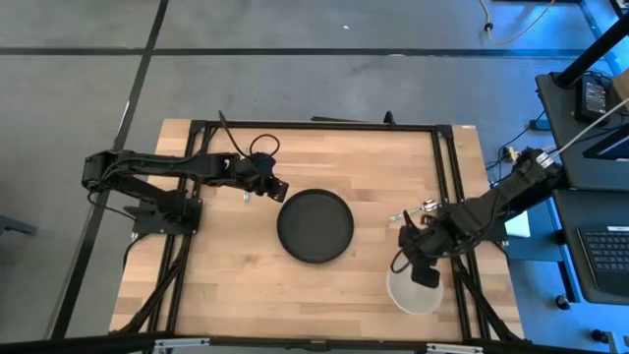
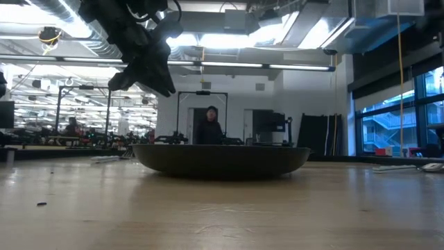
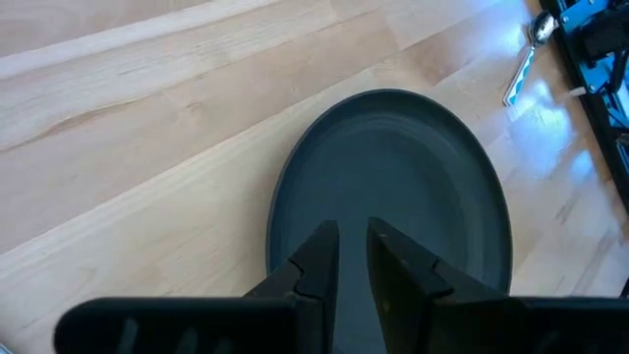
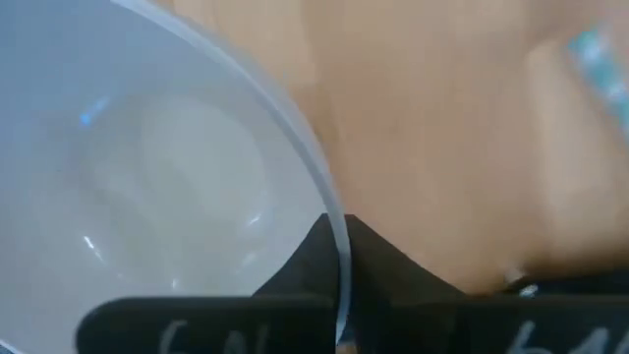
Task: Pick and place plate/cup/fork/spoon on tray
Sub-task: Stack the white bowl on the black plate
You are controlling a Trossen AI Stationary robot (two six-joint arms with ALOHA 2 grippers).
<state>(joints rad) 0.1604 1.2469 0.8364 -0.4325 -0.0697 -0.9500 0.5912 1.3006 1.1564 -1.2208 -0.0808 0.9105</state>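
Note:
The black plate (image 1: 314, 225) lies flat at the table's middle; it also shows in the low view (image 2: 222, 158) and the left wrist view (image 3: 393, 177). My left gripper (image 1: 273, 187) hangs in the air above the plate's left edge (image 2: 149, 69), its fingers (image 3: 319, 251) a narrow gap apart and empty. The white cup (image 1: 413, 292) is at the near right, with my right gripper (image 1: 425, 275) shut on its rim. The spoon (image 1: 418, 209) lies on the table right of the plate, and it also shows in the left wrist view (image 3: 526, 59). I cannot make out the fork. My right gripper holds the cup by its rim (image 4: 329, 211), one finger inside the bowl and one outside, pinching the thin wall. The fingers come from above, slanting down. I cannot tell whether the cup rests on the table or is lifted.
A black metal frame (image 1: 447, 157) runs along the table's far and right sides, close to the spoon and the cup. Bare wood (image 1: 246, 285) lies near and left of the plate. A person (image 2: 210, 125) stands in the room beyond the table.

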